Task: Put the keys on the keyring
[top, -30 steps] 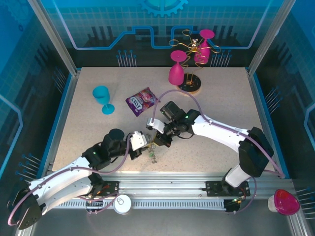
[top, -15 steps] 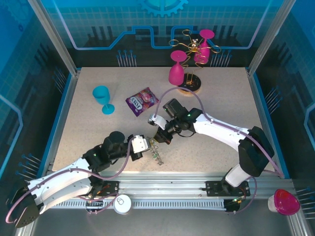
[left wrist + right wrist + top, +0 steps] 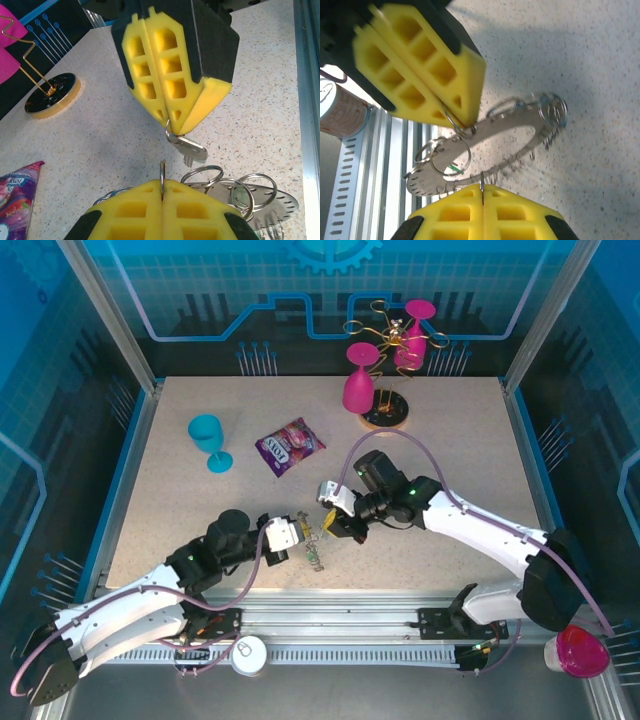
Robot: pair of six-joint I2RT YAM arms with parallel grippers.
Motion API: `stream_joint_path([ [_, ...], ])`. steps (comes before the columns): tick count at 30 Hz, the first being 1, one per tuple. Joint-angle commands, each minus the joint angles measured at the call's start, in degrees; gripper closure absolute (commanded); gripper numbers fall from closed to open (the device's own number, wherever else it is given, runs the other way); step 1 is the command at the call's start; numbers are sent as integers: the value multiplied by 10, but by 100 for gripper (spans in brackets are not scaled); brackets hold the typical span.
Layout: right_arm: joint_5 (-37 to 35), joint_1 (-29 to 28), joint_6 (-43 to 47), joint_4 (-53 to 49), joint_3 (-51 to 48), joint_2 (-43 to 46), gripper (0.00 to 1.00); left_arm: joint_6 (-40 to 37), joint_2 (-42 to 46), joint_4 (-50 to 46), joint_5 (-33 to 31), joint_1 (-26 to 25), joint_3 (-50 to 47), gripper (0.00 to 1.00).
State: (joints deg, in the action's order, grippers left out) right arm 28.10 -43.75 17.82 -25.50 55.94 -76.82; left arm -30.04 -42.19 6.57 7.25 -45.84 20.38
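Speckled beige table (image 3: 450, 420) fills a blue-walled enclosure. At its left stands a blue goblet (image 3: 208, 438), with a purple snack packet (image 3: 288, 446) lying flat to its right.

Nearer the front edge, the left tool (image 3: 297, 533) is fully closed. In its own wrist view its yellow pads (image 3: 135, 212) pinch one of the wire loops on the rim of the keyring (image 3: 314, 554). The silvery, loop-fringed keyring hangs tilted from that loop, just beside both tools and low over the table. Whether its lower rim touches the surface cannot be told.

Just right of it, the right tool (image 3: 328, 525) is also pressed shut, its tips facing the left tool's and close to them. It grips a small wire ring from which a key (image 3: 190, 149) dangles, blade down, just above the keyring's loops.

Farther back and right, two pink glasses (image 3: 359, 388) hang upside down on a gold wire rack with a round base (image 3: 386, 418).
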Motion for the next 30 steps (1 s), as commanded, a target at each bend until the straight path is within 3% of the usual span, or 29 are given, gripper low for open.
stream_joint_path([
  [1,30,-10,34,2,14,-4,100,-33,4,39,-3,-11,-8,100],
  [15,53,-18,62,-32,43,-22,100,-84,4,69,-33,-31,-19,100],
  [21,-70,-18,60,-34,37,-11,100,-96,8,75,-53,-37,-27,100],
  [30,29,-26,71,-40,44,-17,100,-104,3,74,-65,-42,-25,100],
])
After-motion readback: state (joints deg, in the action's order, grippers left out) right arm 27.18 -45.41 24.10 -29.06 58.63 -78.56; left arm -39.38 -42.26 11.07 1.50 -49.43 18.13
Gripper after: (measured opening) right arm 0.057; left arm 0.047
